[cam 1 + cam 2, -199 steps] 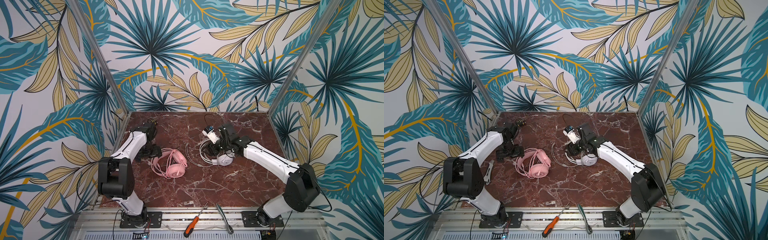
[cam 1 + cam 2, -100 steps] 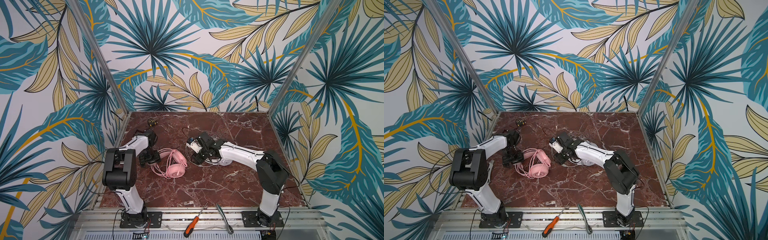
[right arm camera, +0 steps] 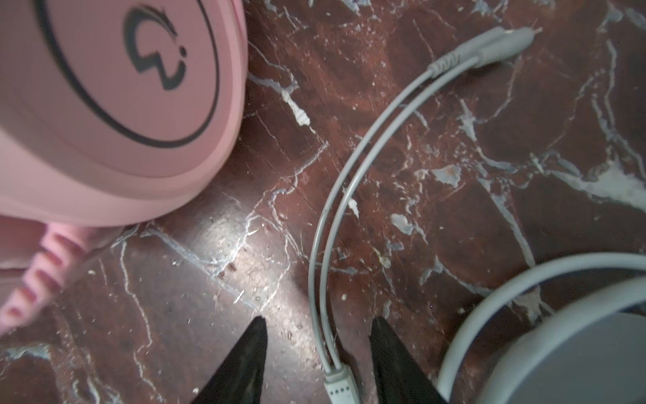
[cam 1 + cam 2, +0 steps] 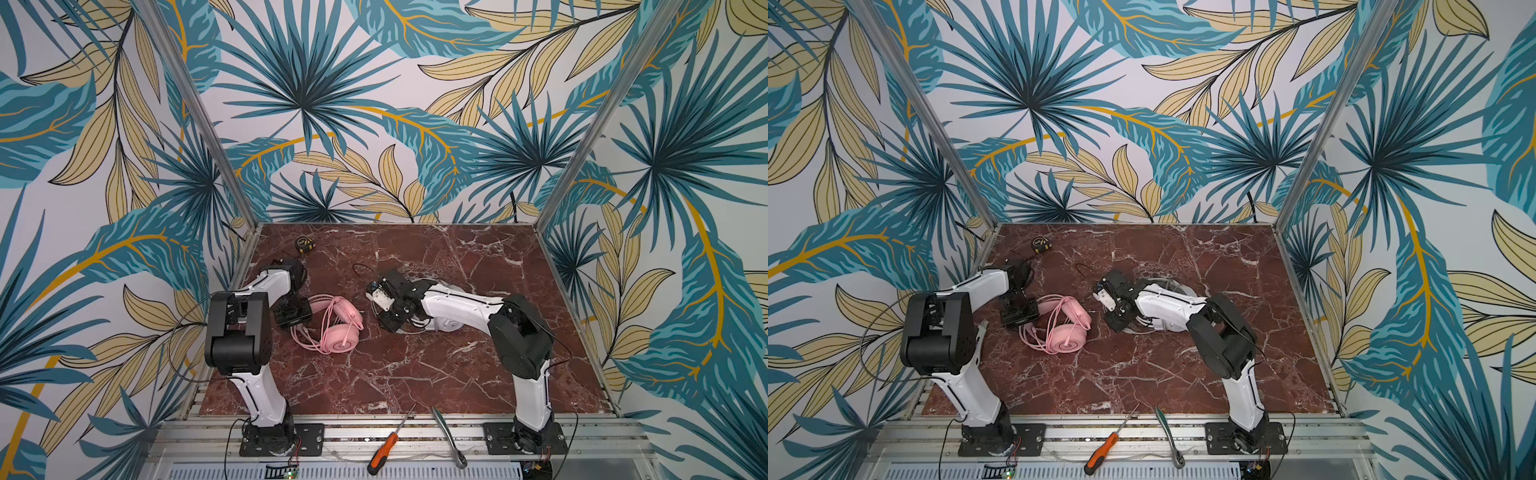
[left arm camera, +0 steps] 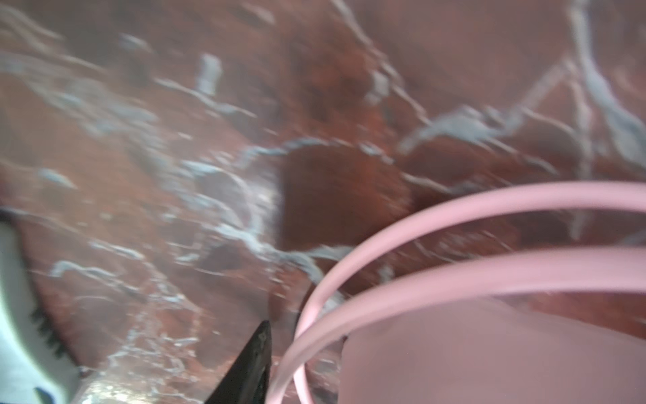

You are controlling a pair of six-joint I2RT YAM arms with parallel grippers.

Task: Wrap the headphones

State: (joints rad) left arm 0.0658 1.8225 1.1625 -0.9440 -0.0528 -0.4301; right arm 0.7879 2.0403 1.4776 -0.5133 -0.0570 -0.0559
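Observation:
The pink headphones (image 4: 338, 328) (image 4: 1065, 328) lie left of the table's middle with their pink cable (image 5: 454, 280) looped over them. My left gripper (image 4: 293, 315) (image 4: 1018, 312) is low against their left side. In the left wrist view only one black finger (image 5: 251, 363) shows beside the cable loops; a pink cup (image 5: 489, 356) hides the other. The white headphones (image 4: 451, 325) (image 4: 1173, 286) lie mostly under my right arm. My right gripper (image 3: 318, 323) (image 4: 390, 322) is open just above the table, and the white cable (image 3: 325, 224) runs untouched between its fingers.
A tape measure (image 4: 304, 244) sits at the back left. An orange-handled screwdriver (image 4: 384, 453) and a ratchet wrench (image 4: 449, 436) lie on the front rail. The white cable's plug (image 3: 503, 45) rests on the marble. A pink cup (image 3: 122, 87) is close to my right gripper.
My right gripper has swung left and down to the white cable, so its arm now covers the white headphones. The left gripper has dropped against the pink headphones. Both jaws have narrowed.

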